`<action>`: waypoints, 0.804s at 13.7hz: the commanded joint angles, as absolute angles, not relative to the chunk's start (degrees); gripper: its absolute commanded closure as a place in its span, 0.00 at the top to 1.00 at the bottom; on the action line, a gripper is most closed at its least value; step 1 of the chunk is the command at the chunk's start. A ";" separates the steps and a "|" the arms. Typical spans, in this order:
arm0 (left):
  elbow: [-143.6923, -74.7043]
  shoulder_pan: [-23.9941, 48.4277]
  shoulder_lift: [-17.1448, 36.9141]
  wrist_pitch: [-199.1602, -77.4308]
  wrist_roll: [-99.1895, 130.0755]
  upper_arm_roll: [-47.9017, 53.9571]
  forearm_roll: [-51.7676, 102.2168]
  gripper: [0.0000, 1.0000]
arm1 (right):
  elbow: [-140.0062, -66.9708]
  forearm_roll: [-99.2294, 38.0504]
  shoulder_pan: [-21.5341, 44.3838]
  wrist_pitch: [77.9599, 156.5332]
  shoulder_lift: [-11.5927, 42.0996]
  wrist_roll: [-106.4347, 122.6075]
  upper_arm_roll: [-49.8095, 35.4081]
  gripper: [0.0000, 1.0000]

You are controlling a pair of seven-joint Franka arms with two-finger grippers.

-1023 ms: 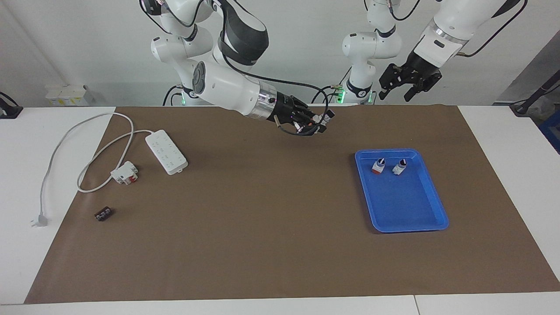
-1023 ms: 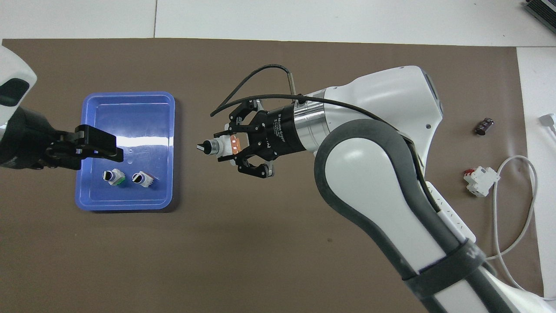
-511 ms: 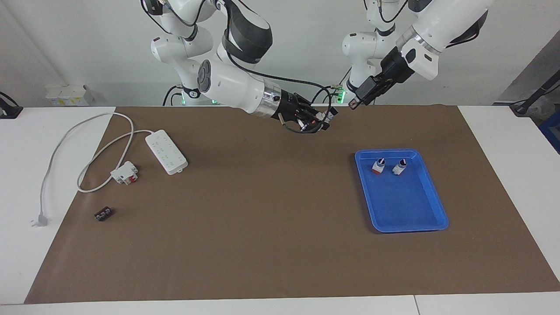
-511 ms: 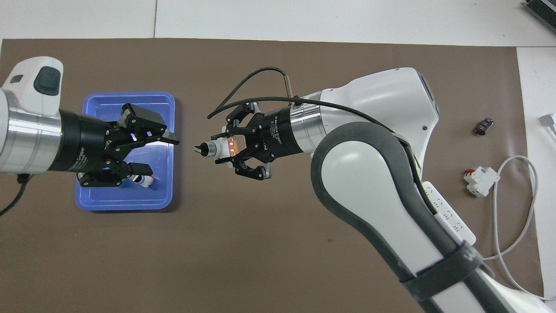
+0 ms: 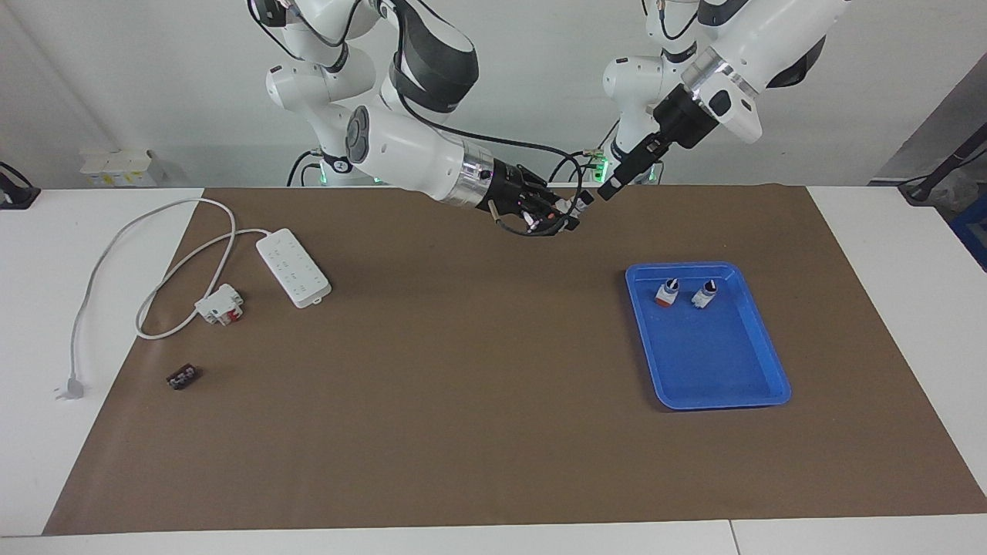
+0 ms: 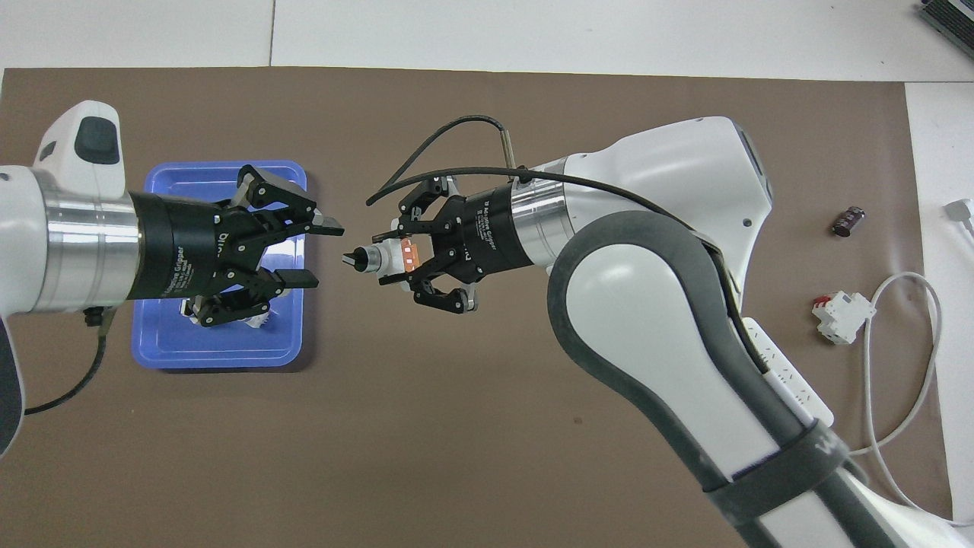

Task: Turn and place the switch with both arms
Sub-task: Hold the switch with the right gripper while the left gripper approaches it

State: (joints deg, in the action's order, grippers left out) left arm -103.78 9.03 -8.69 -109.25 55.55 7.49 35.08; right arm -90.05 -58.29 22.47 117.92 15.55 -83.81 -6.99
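My right gripper (image 5: 561,213) (image 6: 402,256) is shut on the switch (image 5: 577,205) (image 6: 383,258), gripping its orange-and-white base. It holds the switch in the air over the brown mat, lying sideways, with the black knob pointing toward the left arm's end. My left gripper (image 5: 608,187) (image 6: 321,253) is open. Its fingertips (image 6: 332,227) are level with the knob and a short gap away, not touching it. It hangs over the edge of the blue tray (image 5: 717,370) (image 6: 221,346). Two similar switches (image 5: 668,293) (image 5: 705,294) stand in the tray, mostly hidden under the left gripper in the overhead view.
Toward the right arm's end lie a white power strip (image 5: 293,267) (image 6: 784,380) with its cable, a white-and-red block (image 5: 220,304) (image 6: 841,316) and a small black terminal strip (image 5: 182,377) (image 6: 847,221).
My left arm has swung in from its end of the table and turned its open gripper toward the held switch, and is still moving toward the knob. My right gripper has barely moved.
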 commanded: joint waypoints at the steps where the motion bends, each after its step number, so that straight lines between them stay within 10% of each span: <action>1: -108.28 11.07 -11.51 -113.37 56.34 6.86 36.04 0.61 | -89.56 -58.80 21.71 116.72 15.29 -84.81 -7.38 0.00; 4: -108.54 11.25 -11.78 -114.25 56.25 6.86 36.04 0.44 | -89.65 -58.62 21.62 116.63 14.94 -84.81 -7.29 0.00; 11: -109.69 13.35 -11.95 -117.07 56.25 6.86 36.04 0.42 | -89.65 -58.45 21.62 116.37 14.85 -84.81 -7.21 0.00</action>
